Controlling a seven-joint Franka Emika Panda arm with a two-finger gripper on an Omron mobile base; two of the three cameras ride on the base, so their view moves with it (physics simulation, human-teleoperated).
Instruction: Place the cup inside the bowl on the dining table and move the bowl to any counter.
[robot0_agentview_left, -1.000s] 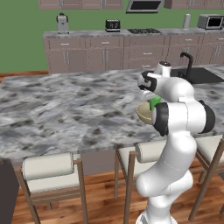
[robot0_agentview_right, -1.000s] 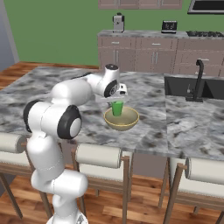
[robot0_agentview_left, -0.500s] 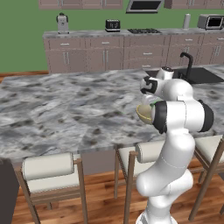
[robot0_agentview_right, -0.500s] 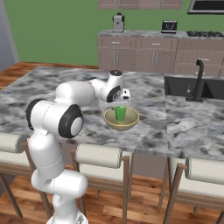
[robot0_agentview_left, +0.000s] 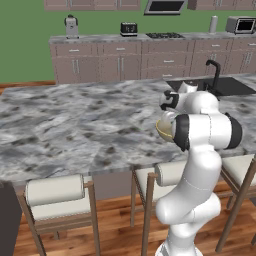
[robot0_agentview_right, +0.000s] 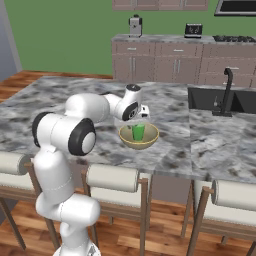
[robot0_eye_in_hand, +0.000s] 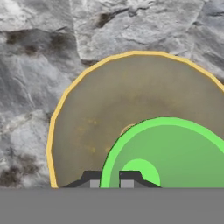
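Gripper (robot0_eye_in_hand: 109, 178) fingers straddle the rim of the small bright green tapered cup (robot0_eye_in_hand: 168, 153), one dark tip outside the wall and one inside, as I watch from the hand camera; whether they are pinching that rim or standing slightly apart from it, I cannot tell. From the right base camera the two-finger gripper (robot0_agentview_right: 141, 113) sits low over the wide, shallow tan-yellow bowl (robot0_agentview_right: 139, 137), at the end of the white arm reaching across from the left.

The green cup (robot0_agentview_right: 138, 132) is upright at the gripper, within the bowl's outline, over its pale olive floor, on the side nearer the hand. The bowl rests on the grey-and-white veined marble dining table (robot0_agentview_right: 65, 105), near the edge lined with cushioned wooden stools (robot0_agentview_right: 112, 178). In the left base view only a sliver of the bowl's rim (robot0_agentview_left: 161, 129) peeks past the arm.

I can't say whether the first half of the task is done, since the cup may or may not still be held; the bowl awaits its trip to the cabinet-backed grey marble counter (robot0_agentview_right: 165, 39) along the green wall.

Both pieces look rigid and light, with smooth walls likely to slip. The bowl is too wide to span, so I would pinch its thin rim, one finger inside, and carry it level to keep the cup from tipping.
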